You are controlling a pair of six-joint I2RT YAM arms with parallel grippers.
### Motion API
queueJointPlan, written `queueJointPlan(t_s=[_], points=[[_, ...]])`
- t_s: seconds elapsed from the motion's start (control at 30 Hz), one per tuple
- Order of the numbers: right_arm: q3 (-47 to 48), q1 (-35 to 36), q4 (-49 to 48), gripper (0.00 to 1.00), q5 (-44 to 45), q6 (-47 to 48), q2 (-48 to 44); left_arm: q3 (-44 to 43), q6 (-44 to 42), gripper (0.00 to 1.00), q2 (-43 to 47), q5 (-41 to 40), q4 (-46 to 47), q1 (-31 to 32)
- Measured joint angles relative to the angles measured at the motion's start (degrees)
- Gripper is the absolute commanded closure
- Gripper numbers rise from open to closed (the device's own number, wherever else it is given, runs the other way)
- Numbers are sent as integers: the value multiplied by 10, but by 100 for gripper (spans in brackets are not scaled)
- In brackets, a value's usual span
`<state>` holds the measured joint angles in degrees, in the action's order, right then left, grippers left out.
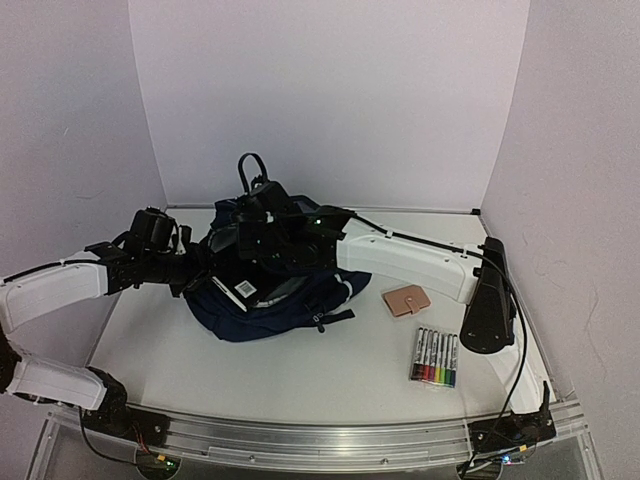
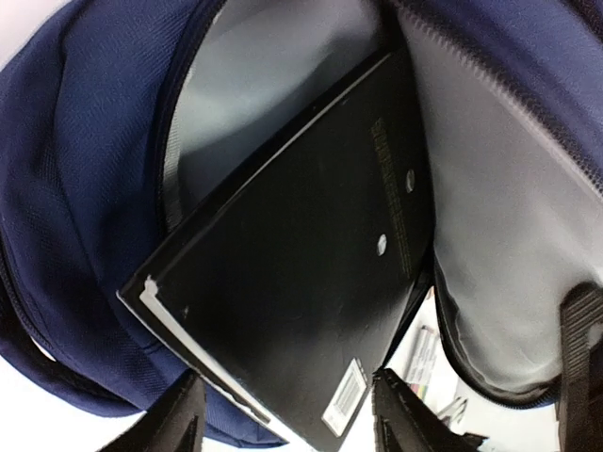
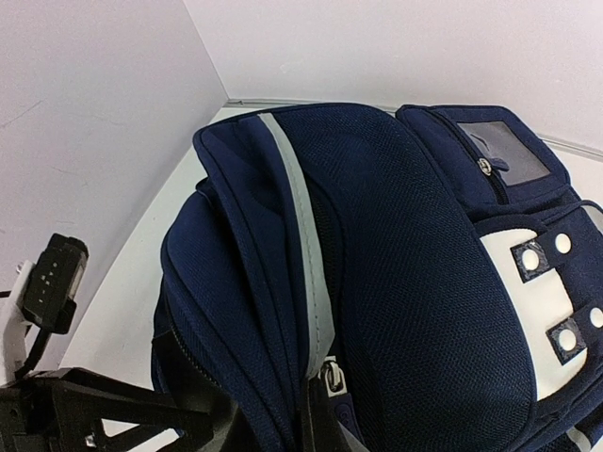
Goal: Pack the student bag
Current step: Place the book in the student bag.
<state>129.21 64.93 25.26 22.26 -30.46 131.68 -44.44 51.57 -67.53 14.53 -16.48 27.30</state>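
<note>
- While the student bag (image 1: 285,310) lies at the middle of the desk (image 1: 250,370) with its main pocket gaping, the left arm (image 1: 60,285) reaches to the bag's left side.
- The left jaws stand wide apart at the bag's mouth. Their fingers (image 2: 184,419) sit on either side of a black book's (image 2: 301,282) near corner without clamping it.
- That book is tilted, its far part inside the bag against the grey lining (image 2: 254,85). Its near corner, with a barcode sticker (image 2: 344,400), sticks out of the bag.
- The right arm (image 1: 410,258) comes in over the bag's right side.
- The right jaws sit on top of the bag, pressed together on a fold of its rim just beside a zip pull (image 3: 332,377).
- A tan wallet (image 1: 406,300) lies on the desk just right of the bag, not touching it.
- A pack of markers (image 1: 434,358) lies well right of the bag, towards the arm bases.
</note>
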Motion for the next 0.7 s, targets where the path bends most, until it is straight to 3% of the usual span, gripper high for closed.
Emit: queueJointPlan(t_s=[0.27,0.7], points=[[0,0,0,100,-18,3,0,4,12,76,-46,9,46,4],[4,-7,1,100,-55,4,0,-43,11,81,-164,-31,192,7]])
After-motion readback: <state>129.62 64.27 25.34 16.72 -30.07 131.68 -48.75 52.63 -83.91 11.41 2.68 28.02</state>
